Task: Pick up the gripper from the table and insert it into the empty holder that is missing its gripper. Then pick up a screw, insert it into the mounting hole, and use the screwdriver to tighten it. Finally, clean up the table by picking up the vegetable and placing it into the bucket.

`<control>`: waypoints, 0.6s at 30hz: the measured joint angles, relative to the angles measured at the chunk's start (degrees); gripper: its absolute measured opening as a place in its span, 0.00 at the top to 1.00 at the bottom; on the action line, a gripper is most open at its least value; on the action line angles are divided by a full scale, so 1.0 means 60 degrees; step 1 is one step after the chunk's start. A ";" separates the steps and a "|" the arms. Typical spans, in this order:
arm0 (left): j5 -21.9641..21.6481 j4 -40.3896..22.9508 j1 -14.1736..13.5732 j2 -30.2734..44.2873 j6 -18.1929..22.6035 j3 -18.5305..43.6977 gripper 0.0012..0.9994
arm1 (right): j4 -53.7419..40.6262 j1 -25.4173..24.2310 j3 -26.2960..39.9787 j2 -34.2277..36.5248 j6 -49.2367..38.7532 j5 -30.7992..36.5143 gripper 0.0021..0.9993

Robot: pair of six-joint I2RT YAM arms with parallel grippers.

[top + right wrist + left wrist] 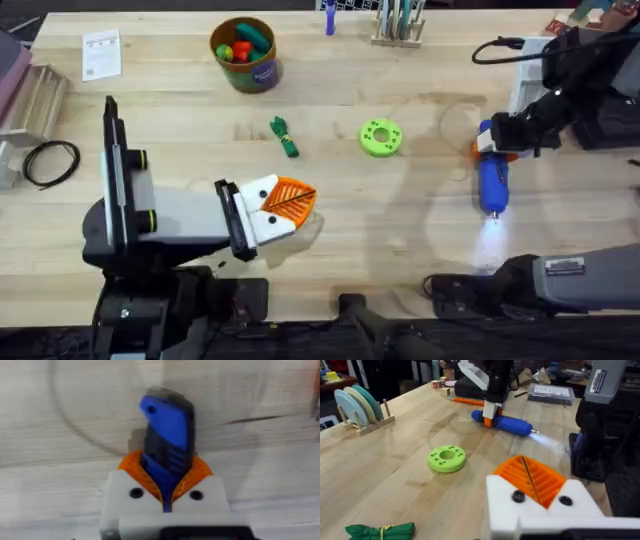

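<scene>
My left gripper [300, 198] is held above the table at centre left, shut. Its two white holders [540, 505] each carry an orange ribbed gripper pad [535, 476] and a dark round spot, and the pads meet along a thin line. At the right, my right gripper [491, 148] is shut on the blue screwdriver [492, 182], which lies along the table with a bright glow off its tip. The right wrist view has the screwdriver [167, 430] wedged between the orange pads [131, 466]. The green vegetable [284, 136] lies mid-table, and the brown bucket [246, 54] stands behind it.
A lime-green disc [381, 136] lies between the vegetable and the screwdriver. A plate rack [361, 407] stands at the far edge. At the left are a black cable coil [50, 160], a paper card [102, 52] and a grey tray [30, 100]. A dark device [600, 90] sits at the far right.
</scene>
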 joint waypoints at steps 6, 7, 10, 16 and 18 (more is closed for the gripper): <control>0.0000 0.0000 0.0000 0.0000 0.0000 0.0000 1.00 | 0.0007 0.0000 0.0000 0.0000 0.0004 -0.0007 0.98; 0.0000 0.0000 0.0000 -0.0002 0.0000 0.0000 1.00 | 0.0004 0.0000 0.0004 0.0000 0.0007 -0.0013 0.98; 0.0000 0.0000 0.0000 0.0000 0.0000 0.0000 1.00 | -0.0103 0.0000 0.0068 0.0001 0.0074 -0.0048 0.98; -0.0001 0.0000 0.0000 0.0000 0.0000 0.0000 1.00 | -0.0715 0.0000 0.0686 -0.0101 0.0194 -0.0800 0.98; 0.0000 0.0000 0.0000 -0.0001 0.0000 0.0000 1.00 | -0.0707 0.0000 0.0975 -0.0348 0.0232 -0.1097 0.98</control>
